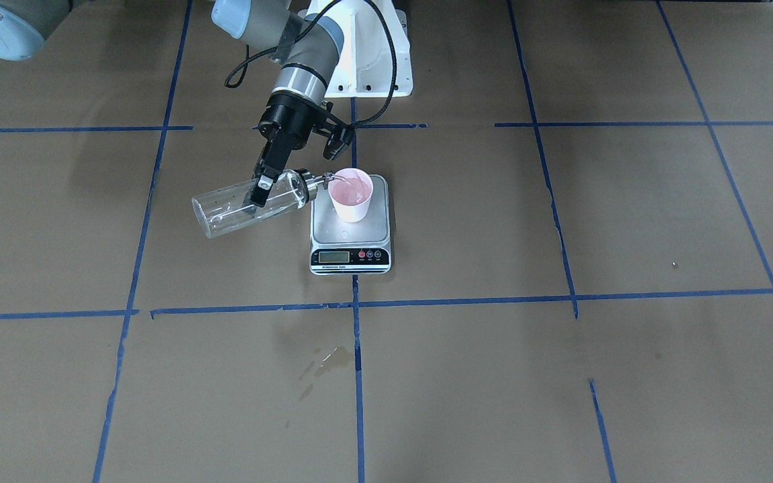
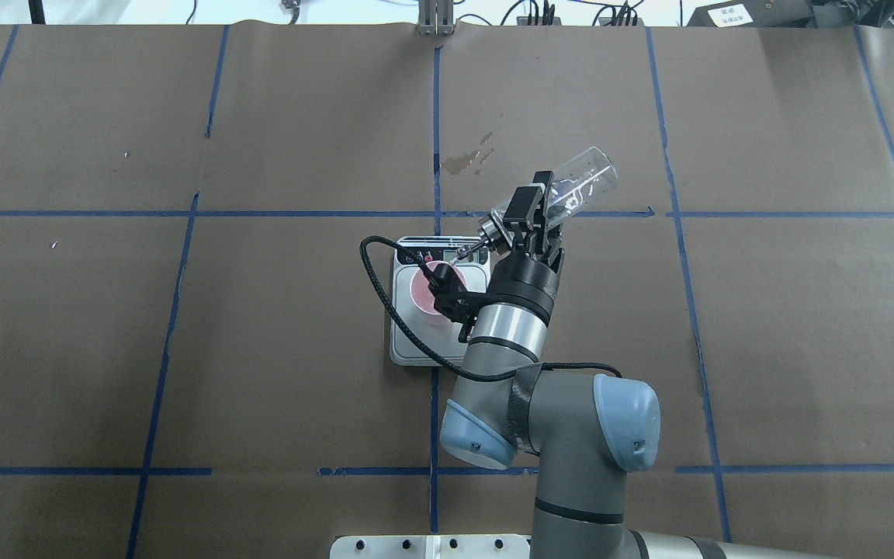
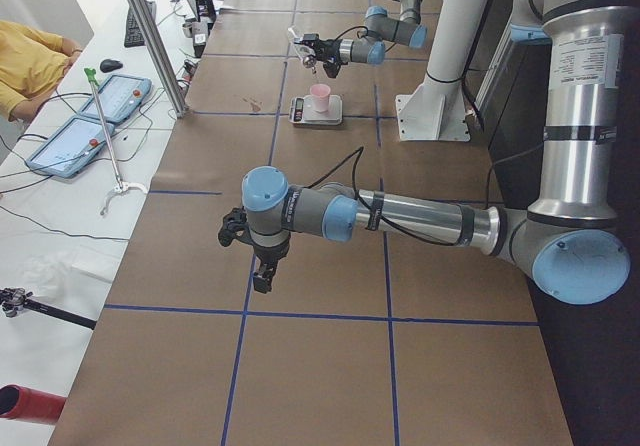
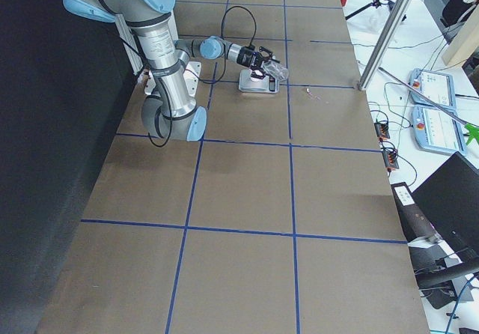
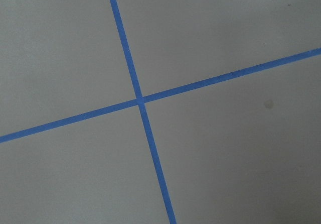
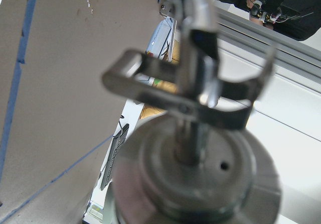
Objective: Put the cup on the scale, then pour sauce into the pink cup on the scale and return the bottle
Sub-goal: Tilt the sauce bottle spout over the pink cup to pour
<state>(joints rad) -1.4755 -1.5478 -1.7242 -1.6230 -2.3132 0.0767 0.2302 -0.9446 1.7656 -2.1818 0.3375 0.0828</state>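
Observation:
The pink cup (image 1: 351,194) stands upright on the scale's steel platform (image 1: 349,231). My right gripper (image 1: 262,191) is shut on the clear glass bottle (image 1: 239,206), which lies nearly level with its base raised. The bottle's metal spout (image 1: 328,179) sits at the cup's rim. Overhead, the bottle (image 2: 583,186) points from the far right toward the cup (image 2: 425,291) and the scale (image 2: 408,341). The right wrist view is filled by the blurred metal pourer cap (image 6: 195,169). My left gripper (image 3: 262,278) hangs over bare paper far from the scale; I cannot tell if it is open or shut.
A wet stain (image 1: 326,359) marks the paper in front of the scale. Blue tape lines (image 5: 140,101) grid the brown table. The white robot base (image 1: 366,60) stands behind the scale. An operator (image 3: 30,61) and tablets (image 3: 90,116) are beside the table.

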